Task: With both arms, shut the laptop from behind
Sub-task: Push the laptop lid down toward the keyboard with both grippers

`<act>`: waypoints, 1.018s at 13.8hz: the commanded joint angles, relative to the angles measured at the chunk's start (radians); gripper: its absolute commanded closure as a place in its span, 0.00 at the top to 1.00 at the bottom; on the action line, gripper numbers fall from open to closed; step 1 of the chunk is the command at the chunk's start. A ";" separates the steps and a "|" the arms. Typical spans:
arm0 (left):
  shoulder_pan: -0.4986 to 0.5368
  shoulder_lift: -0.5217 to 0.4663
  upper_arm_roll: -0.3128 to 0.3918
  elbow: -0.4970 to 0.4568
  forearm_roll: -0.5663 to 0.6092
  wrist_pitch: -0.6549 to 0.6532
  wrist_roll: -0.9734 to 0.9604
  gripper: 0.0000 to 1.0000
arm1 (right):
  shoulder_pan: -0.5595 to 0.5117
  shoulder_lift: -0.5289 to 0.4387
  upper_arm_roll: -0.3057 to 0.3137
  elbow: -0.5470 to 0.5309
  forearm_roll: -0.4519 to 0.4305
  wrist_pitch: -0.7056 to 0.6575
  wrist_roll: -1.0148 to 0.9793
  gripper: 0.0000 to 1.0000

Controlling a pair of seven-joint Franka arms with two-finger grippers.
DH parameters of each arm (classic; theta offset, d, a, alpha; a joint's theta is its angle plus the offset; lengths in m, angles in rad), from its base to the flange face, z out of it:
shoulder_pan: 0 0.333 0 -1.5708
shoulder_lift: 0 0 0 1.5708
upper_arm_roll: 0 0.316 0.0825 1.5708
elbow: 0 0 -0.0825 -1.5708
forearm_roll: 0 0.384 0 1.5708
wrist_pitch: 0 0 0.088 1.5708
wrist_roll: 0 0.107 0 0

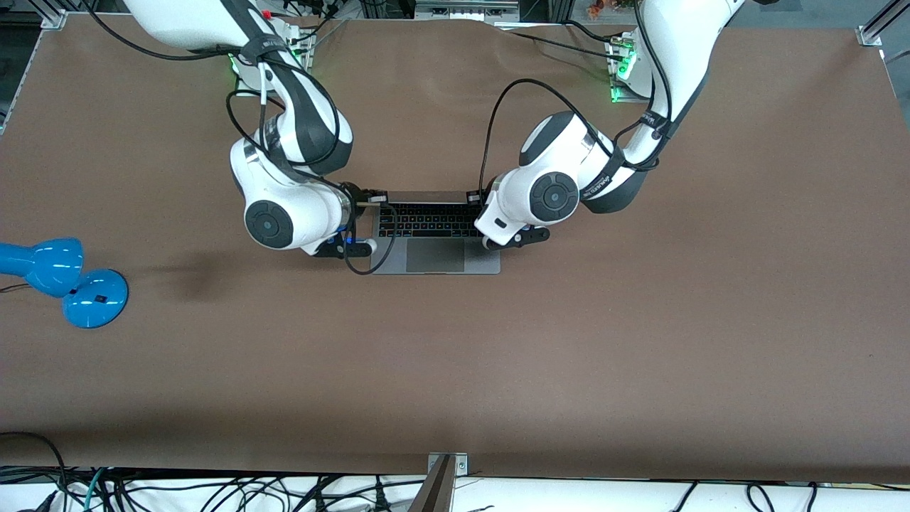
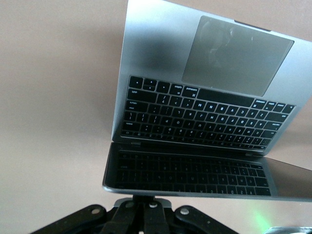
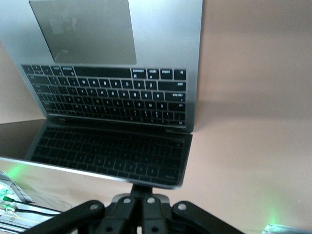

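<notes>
Now both pincers, left (image 1: 475, 197) and right (image 1: 377, 197), at the open laptop (image 1: 435, 256) lid's top edge, grip unclear.

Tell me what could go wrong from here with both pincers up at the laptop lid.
Each pincer, left and right, meets the laptop lid at its own top corner; uneven pushing might twist the lid. The base lies loose on the table, so pushing could slide it instead. A cable loops beside the keyboard and might get pinched.
</notes>
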State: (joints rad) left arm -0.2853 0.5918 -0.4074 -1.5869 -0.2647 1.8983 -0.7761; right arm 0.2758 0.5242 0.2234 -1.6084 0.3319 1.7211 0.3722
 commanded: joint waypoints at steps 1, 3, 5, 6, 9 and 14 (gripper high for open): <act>-0.001 0.048 0.016 0.060 0.027 -0.001 0.006 0.00 | -0.004 0.068 0.001 0.085 -0.026 0.015 -0.021 0.00; -0.005 0.069 0.021 0.080 0.027 0.001 0.006 0.00 | -0.003 0.088 0.001 0.099 -0.047 0.047 -0.024 0.00; -0.005 0.077 0.025 0.084 0.027 0.007 0.006 0.00 | -0.004 0.117 0.001 0.117 -0.047 0.077 -0.030 0.00; -0.006 0.080 0.035 0.084 0.027 0.013 0.006 0.00 | -0.004 0.128 0.001 0.117 -0.047 0.092 -0.045 0.00; -0.009 0.100 0.039 0.084 0.027 0.054 0.006 0.00 | -0.006 0.158 0.001 0.119 -0.071 0.138 -0.075 0.00; -0.021 0.146 0.061 0.111 0.028 0.088 0.008 0.00 | -0.007 0.200 -0.001 0.128 -0.080 0.199 -0.104 0.00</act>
State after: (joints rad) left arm -0.2894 0.6970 -0.3604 -1.5327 -0.2609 1.9905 -0.7758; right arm 0.2746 0.6951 0.2171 -1.5177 0.2688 1.9115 0.2943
